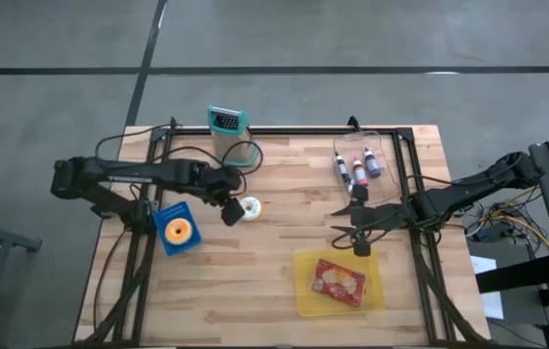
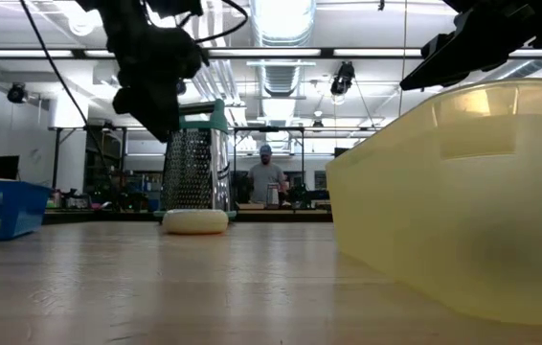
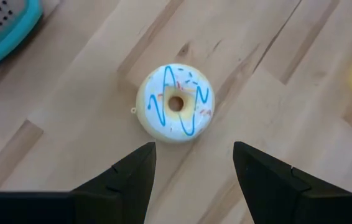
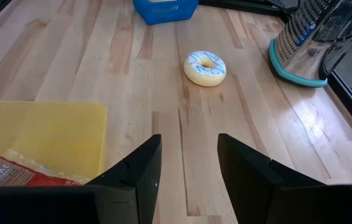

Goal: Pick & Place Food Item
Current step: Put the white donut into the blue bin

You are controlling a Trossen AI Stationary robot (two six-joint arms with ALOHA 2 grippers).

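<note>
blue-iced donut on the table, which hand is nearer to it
Left. The left hand hangs open right over the blue-iced donut, nearly touching it in the high view. The right hand is open too, well off toward the yellow tray.

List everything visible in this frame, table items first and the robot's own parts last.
Doughnut: one, pale with blue zigzag icing, bare tabletop near centre-left.
Orange-iced doughnut: one, in the blue basket.
Blue basket: one, left side of table.
Box grater: one, metal with teal trim, back edge.
Clear bin: one, back right, holding three small bottles.
Yellow tray: one, front right.
Snack packet: one, red, in the tray.
Person: one, far in the room.
Left gripper: jaws open, above the pale doughnut.
Right gripper: jaws open, by the tray's back edge.
</note>
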